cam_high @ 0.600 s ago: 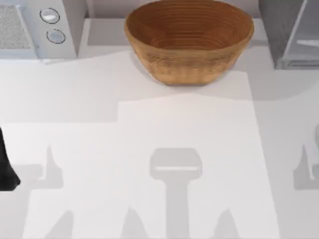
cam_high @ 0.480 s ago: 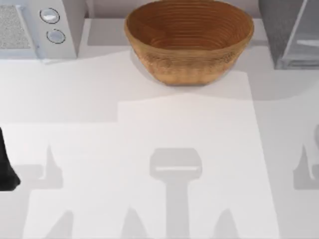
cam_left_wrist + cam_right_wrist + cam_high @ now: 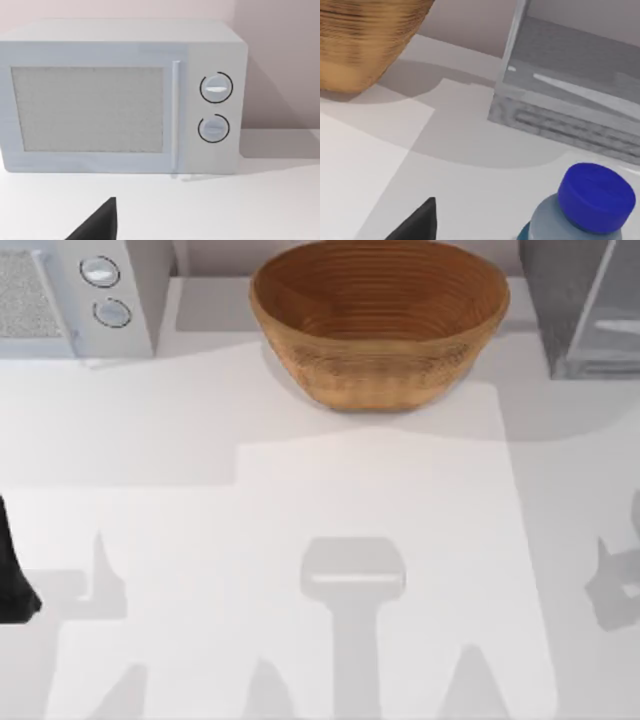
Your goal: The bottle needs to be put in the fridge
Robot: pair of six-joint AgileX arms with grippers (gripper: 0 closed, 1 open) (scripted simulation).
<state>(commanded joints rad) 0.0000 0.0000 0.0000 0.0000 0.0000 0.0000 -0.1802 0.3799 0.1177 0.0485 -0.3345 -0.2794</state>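
The bottle (image 3: 580,210), clear-bodied with a blue cap (image 3: 596,196), stands upright on the white surface (image 3: 300,490) in the right wrist view, just in front of the fridge (image 3: 580,85), whose dark grey speckled cabinet and pale framed see-through door sit at the top view's far right corner (image 3: 585,305). A woven basket (image 3: 378,320) stands at the back centre, and a light grey microwave (image 3: 70,295) with two round knobs at the back left; neither belongs to the job.

The right arm looks to be in the approach step: its camera looks down toward the bottle, with one dark fingertip (image 3: 417,222) at the frame's lower edge, clear of the bottle. Nothing is held yet, but whether the jaws stand apart or together I cannot tell. The left arm sits idle facing the microwave, a dark fingertip (image 3: 100,222) showing, jaws likewise impossible to judge.

Next, I judge, the right arm must centre on the bottle's body below the cap, close on it, and then deal with the fridge door; whether it stands open I cannot tell
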